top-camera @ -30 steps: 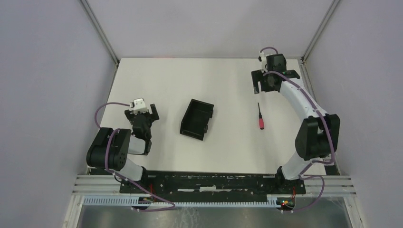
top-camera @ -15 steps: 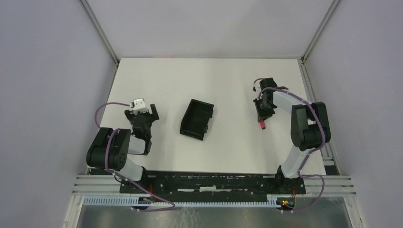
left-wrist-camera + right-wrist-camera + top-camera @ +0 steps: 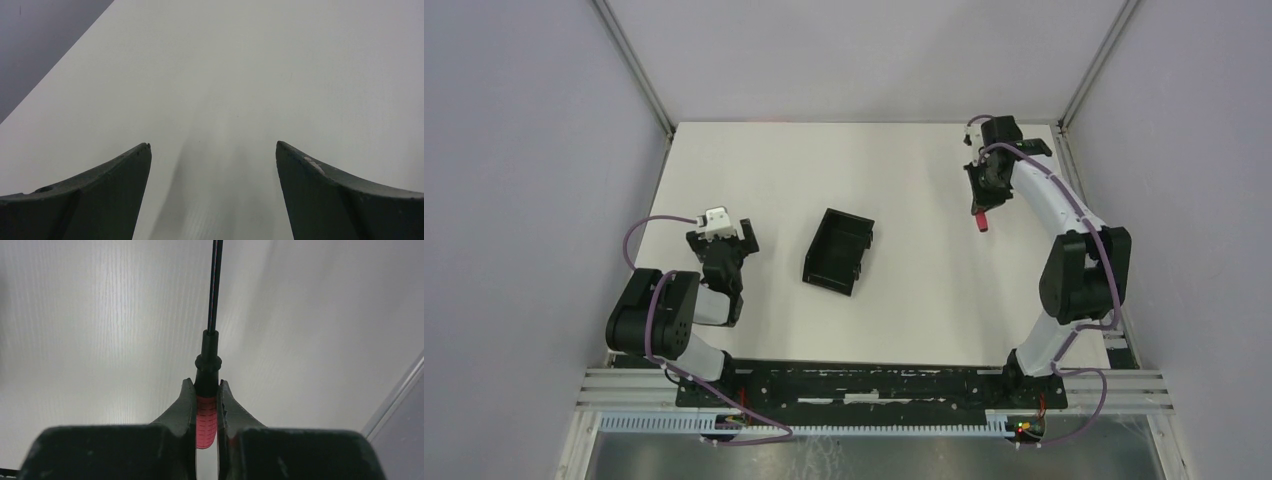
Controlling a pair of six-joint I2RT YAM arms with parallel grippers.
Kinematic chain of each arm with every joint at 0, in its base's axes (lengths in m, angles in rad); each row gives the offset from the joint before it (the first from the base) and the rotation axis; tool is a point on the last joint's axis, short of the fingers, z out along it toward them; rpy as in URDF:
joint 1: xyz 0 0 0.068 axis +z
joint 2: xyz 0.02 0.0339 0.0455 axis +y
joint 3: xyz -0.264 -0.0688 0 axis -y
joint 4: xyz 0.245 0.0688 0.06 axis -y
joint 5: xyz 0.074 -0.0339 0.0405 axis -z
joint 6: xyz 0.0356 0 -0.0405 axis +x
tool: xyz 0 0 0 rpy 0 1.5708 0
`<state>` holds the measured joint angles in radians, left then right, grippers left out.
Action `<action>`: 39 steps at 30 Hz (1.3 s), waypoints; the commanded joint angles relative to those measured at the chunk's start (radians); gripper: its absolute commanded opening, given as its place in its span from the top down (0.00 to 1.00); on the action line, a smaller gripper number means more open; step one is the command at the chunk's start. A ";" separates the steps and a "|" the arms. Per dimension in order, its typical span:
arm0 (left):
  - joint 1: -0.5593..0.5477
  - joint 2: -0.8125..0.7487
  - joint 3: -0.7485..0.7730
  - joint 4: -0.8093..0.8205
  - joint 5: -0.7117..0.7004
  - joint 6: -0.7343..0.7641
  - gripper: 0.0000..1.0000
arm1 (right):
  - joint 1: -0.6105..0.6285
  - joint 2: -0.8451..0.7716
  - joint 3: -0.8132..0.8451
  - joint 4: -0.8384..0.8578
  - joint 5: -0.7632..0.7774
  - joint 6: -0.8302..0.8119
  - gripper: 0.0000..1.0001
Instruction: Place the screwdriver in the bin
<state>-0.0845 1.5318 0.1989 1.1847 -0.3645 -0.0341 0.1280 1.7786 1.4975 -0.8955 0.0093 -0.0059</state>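
- The screwdriver (image 3: 206, 421) is pinched by its red handle in your right gripper (image 3: 206, 390). The thin black shaft pokes straight out past the fingertips, toward the top of the wrist picture.
- In the top picture, the screwdriver is at the upper right. Its red end peeks out just under the right gripper. It looks to be up off the worktop (image 3: 824, 170), but I can't be sure from these pictures.
- The bin (image 3: 838, 250) sits in the middle of the top picture, down and to the left of the screwdriver and well apart from it. I can see nothing inside it.
- Your left gripper (image 3: 721, 245) is at the left of the top picture, near the bin but not touching it. Its fingers are spread wide with nothing between them.
- So the grab looks done, and the carry is the step in hand.
- Next, bring the right gripper across to the bin and stop above its open top. Only then let go.
- Hold tight on the way. The handle is thin and round, so it could slip or turn.
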 commanded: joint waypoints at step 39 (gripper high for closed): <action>0.003 0.007 0.013 0.058 -0.008 -0.039 0.00 | 0.720 0.048 -0.142 0.606 0.072 0.576 0.54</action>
<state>-0.0845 1.5318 0.1989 1.1847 -0.3645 -0.0341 0.8486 1.8187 1.3289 -0.3489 0.0387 0.5579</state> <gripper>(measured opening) 0.996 0.410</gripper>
